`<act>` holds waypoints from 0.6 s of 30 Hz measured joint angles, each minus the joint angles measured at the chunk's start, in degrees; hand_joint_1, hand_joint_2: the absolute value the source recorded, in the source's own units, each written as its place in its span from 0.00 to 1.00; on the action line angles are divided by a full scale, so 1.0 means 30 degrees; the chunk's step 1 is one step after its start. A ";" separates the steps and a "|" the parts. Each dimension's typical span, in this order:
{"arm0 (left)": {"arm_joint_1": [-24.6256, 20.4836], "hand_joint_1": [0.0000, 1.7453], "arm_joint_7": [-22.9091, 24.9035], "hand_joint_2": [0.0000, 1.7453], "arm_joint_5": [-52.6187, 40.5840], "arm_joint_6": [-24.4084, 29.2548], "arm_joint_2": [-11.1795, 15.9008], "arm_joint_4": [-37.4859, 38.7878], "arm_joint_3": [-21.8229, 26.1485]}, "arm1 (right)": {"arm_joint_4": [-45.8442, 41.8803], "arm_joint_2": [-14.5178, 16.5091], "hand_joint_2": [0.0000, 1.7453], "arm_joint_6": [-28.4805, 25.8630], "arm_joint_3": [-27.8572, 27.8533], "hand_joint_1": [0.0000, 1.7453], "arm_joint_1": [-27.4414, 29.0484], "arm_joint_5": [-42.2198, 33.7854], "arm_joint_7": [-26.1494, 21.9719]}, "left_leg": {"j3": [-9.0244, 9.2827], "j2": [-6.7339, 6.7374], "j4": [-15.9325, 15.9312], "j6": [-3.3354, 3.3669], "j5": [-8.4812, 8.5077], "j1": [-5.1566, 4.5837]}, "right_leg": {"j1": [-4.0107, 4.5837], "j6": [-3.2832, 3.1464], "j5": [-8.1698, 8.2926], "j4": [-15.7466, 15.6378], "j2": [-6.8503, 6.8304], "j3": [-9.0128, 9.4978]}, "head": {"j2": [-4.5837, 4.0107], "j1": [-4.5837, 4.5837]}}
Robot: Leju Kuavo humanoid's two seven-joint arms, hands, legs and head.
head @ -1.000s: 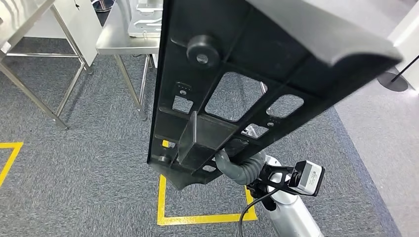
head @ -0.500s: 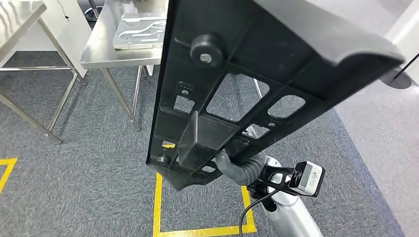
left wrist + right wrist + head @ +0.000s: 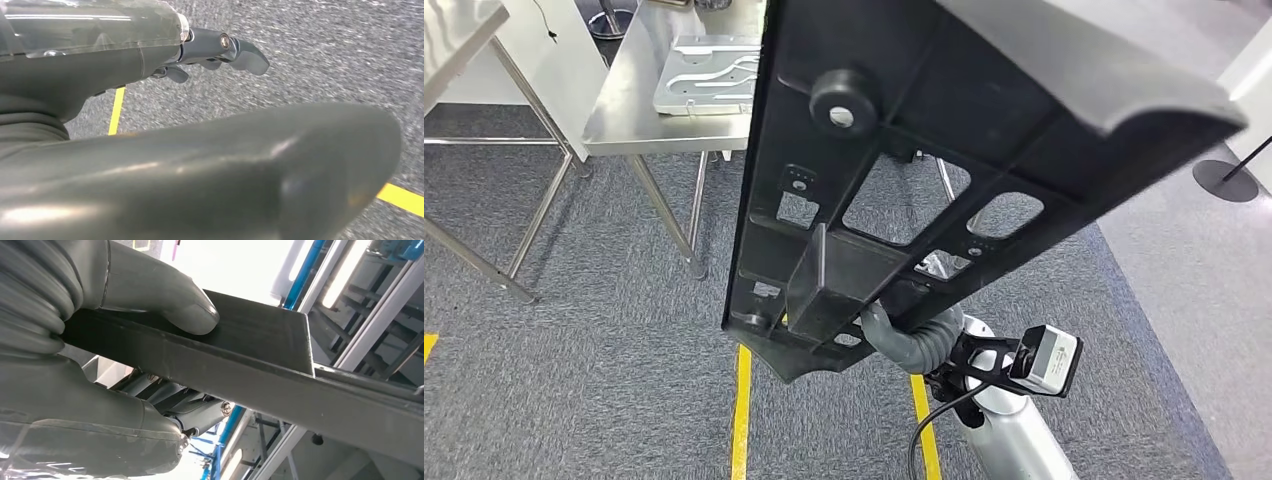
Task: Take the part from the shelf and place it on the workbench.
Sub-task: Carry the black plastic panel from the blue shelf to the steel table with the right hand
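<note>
- From the head view, a long black plastic part [image 3: 904,190] with cut-out windows and a round boss stands tilted in front of the camera. The right hand [image 3: 894,335] clasps its lower edge from beneath, held over grey carpet [image 3: 604,330] with yellow floor tape [image 3: 741,410]. Behind it stands a steel workbench [image 3: 639,125] bearing a flat metal plate [image 3: 704,75].
- At the left wrist, the left hand [image 3: 210,52] hangs above the carpet and yellow tape — fingers loosely curled with nothing in them, apart from the thick thumb that crosses the foreground.
- At the right wrist, the thumb [image 3: 160,292] presses on one face of the part's black edge [image 3: 235,347] while darker fingers [image 3: 195,412] close on the other face — a firm grasp.
</note>
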 joint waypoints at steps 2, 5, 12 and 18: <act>-0.0002 0.00 0.0018 0.00 0.0004 -0.0005 -0.0016 0.0000 0.0002 | 0.0020 -0.0002 1.00 0.0000 -0.0046 0.86 0.0007 0.0000 0.0035 | 0.0607 -0.0034 -0.0005 -0.0156 -0.0494 0.0041 | -0.0039 -0.0013 0.2023 -0.2293 -0.0117 0.0267 | 0.0000 0.0002; -0.0048 0.00 0.0077 0.00 0.0013 -0.0007 -0.0025 0.0000 0.0013 | 0.0104 -0.0009 1.00 0.0005 -0.0138 0.86 0.0042 -0.0004 0.0055 | 0.1234 -0.0048 -0.0098 -0.0525 -0.1037 0.0015 | 0.0082 -0.0355 0.3705 -0.4175 -0.0226 0.0621 | -0.0002 0.0006; -0.0152 0.00 0.0115 0.00 0.0038 0.0004 -0.0093 0.0000 0.0031 | 0.0160 0.0025 1.00 0.0007 -0.0202 0.86 0.0030 -0.0009 0.0005 | -0.1189 0.0008 0.4486 -0.1052 -0.1987 0.0114 | 0.0176 -0.1228 0.2643 -0.4483 -0.0070 0.2225 | -0.0004 0.0004; 0.0001 0.00 0.0115 0.00 0.0038 0.0020 -0.0060 0.0000 0.0044 | 0.0284 0.0040 1.00 0.0000 -0.0209 0.86 0.0129 0.0002 -0.0020 | -0.2366 0.0016 0.1800 -0.0516 0.0201 -0.0096 | 0.0332 -0.1153 0.1381 -0.4500 0.0045 0.3771 | -0.0004 0.0007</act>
